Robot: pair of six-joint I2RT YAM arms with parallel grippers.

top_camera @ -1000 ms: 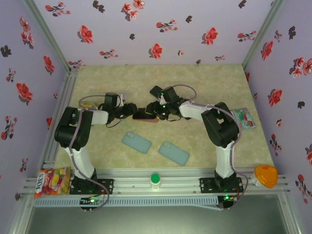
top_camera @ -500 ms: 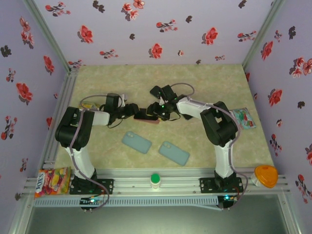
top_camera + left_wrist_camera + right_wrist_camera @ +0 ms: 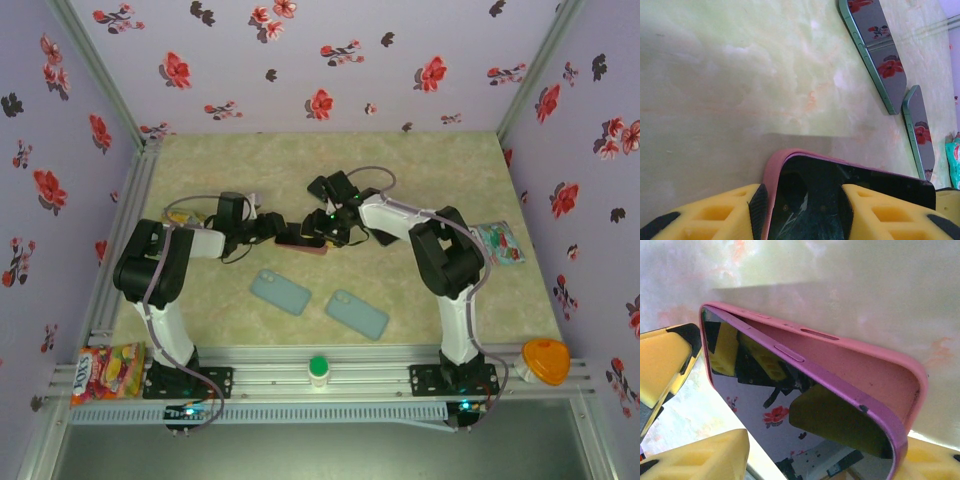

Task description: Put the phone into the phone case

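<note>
A dark phone (image 3: 298,236) sits part-way in a pink phone case (image 3: 308,248) at the table's middle, held between both arms. My left gripper (image 3: 277,231) is part open across one end; its black pads press the case (image 3: 772,170) and the phone (image 3: 830,200) edge, fingers (image 3: 720,215) on each side of my left gripper (image 3: 802,207). My right gripper (image 3: 322,230) straddles the other end. There the phone (image 3: 790,405), with its purple rim, tilts out of the case (image 3: 855,365) along one long side. My right gripper (image 3: 825,460) stands open, with a light gap beside its left finger (image 3: 705,455).
Two teal phone-shaped slabs (image 3: 280,292) (image 3: 357,314) lie flat in front of the arms, also visible as slabs (image 3: 875,50) (image 3: 920,135). A snack bag (image 3: 105,370), green cap (image 3: 318,368) and orange object (image 3: 545,360) sit at the near rail. A packet (image 3: 498,242) lies at right.
The right wrist has shifted slightly left toward the phone and its jaws have widened a little. The left gripper keeps its hold, unmoved.
</note>
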